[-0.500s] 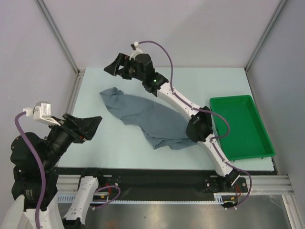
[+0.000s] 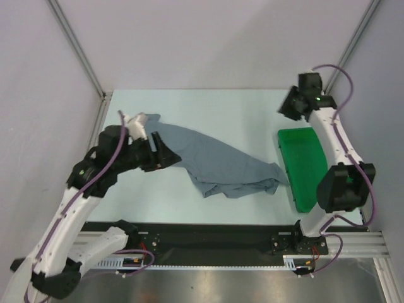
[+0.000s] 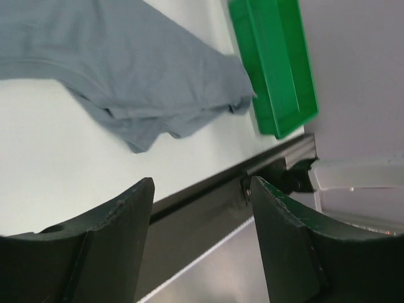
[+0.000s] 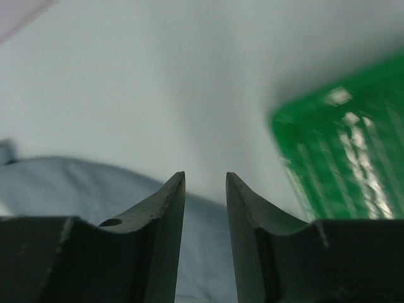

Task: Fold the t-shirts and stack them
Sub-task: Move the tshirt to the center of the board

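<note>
Flattening stage, seemingly: t-shirt (image 2: 221, 167) bunched mid-worktop (image 2: 240, 113), one end just beside green tray (image 2: 309, 164); left hand (image 2: 165, 153) released, well above its left edge, right hand (image 2: 287, 106) empty, slightly parted, above tray's far end; next, pinch corners, pull flat.

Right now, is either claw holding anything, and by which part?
Nothing is held. The left claw is open and empty well above the t-shirt; the right claw is empty too.

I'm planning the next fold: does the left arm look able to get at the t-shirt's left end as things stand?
Probably yes: the left gripper hangs well above the t-shirt's left end, jaws open and empty, nothing in between. The right gripper is far off.
</note>
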